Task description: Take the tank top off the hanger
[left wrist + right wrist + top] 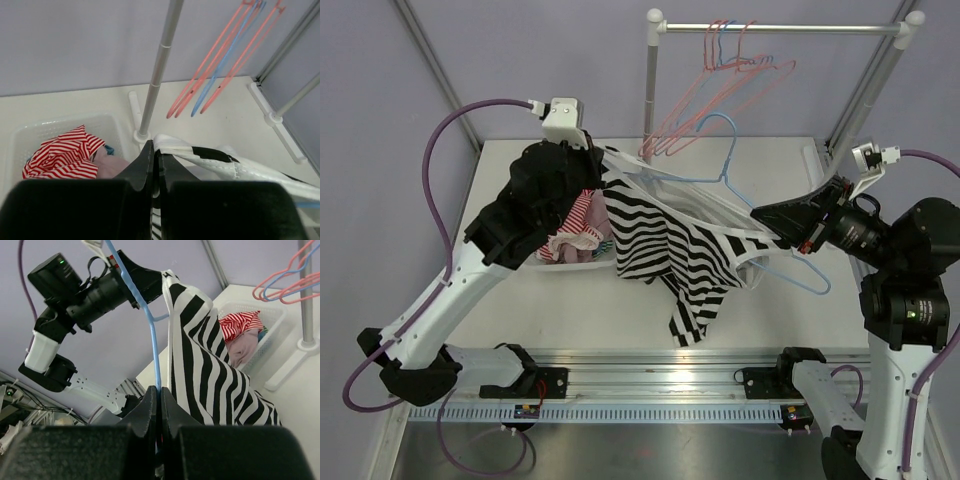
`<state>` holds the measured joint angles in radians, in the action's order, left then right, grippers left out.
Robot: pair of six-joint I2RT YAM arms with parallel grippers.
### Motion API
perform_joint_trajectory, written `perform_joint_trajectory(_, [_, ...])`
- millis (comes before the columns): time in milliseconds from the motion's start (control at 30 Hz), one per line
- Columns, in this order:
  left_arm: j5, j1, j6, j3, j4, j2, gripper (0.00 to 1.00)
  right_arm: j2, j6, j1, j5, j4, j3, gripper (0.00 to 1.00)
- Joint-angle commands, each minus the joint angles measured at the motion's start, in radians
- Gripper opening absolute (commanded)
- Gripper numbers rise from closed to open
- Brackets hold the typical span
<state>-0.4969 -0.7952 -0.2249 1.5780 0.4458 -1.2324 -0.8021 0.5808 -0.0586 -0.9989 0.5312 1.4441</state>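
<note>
**Striped tank top stretched between two shut grippers**

From the top external view, the black-and-white striped tank top is seen held up above the table, draped over the blue hanger. One shoulder strap is pinched by the left gripper, whose fingers are closed. The hanger's wire is clamped on the other side by the closed right gripper. A white basket is set under the left arm. Pink hangers are hung on the rack behind.

In the left wrist view, the left gripper is pressed shut at the white-trimmed edge of the tank top. A red-striped garment is seen in the basket.

In the right wrist view, the blue hanger is gripped between the closed fingers of the right gripper. The tank top is hung just beside the wire.
</note>
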Motion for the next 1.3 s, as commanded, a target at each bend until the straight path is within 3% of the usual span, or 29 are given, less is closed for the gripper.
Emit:
perform_joint_trajectory(0, [-0.02, 0.068, -0.086, 0.095, 0.089, -0.001, 0.0, 0.044, 0.02, 0.005, -0.084, -0.149, -0.014, 0.0])
perform_joint_trajectory(267, [0.185, 0.162, -0.183, 0.143, 0.189, -0.061, 0.0, 0.135, 0.109, 0.003, -0.05, -0.353, -0.155, 0.0])
perform_joint_trajectory(567, [0.382, 0.177, -0.212, 0.096, 0.215, -0.058, 0.0, 0.199, 0.148, 0.003, 0.068, -0.518, -0.255, 0.0])
perform_joint_trajectory(633, [0.551, 0.174, -0.202, 0.042, 0.124, -0.02, 0.0, 0.225, 0.224, 0.003, 0.114, -0.649, -0.328, 0.0])
perform_joint_trajectory(700, [0.691, 0.154, -0.2, -0.053, 0.014, 0.007, 0.0, 0.239, 0.333, 0.003, 0.172, -0.866, -0.388, 0.0])
perform_joint_trajectory(867, [0.777, -0.022, -0.087, -0.167, -0.085, 0.068, 0.0, 0.218, 0.47, 0.003, 0.343, -1.182, -0.511, 0.0])
perform_joint_trajectory(1067, [0.816, -0.101, -0.041, -0.314, -0.151, 0.105, 0.0, 0.219, 0.504, 0.003, 0.595, -1.441, -0.634, 0.0])
perform_joint_trajectory(1167, [0.889, -0.101, -0.05, -0.392, -0.225, 0.128, 0.0, 0.213, 0.531, 0.003, 0.64, -1.568, -0.697, 0.0])
perform_joint_trajectory(1267, [0.899, -0.101, -0.05, -0.437, -0.214, 0.134, 0.0, 0.207, 0.515, 0.003, 0.625, -1.583, -0.712, 0.0])
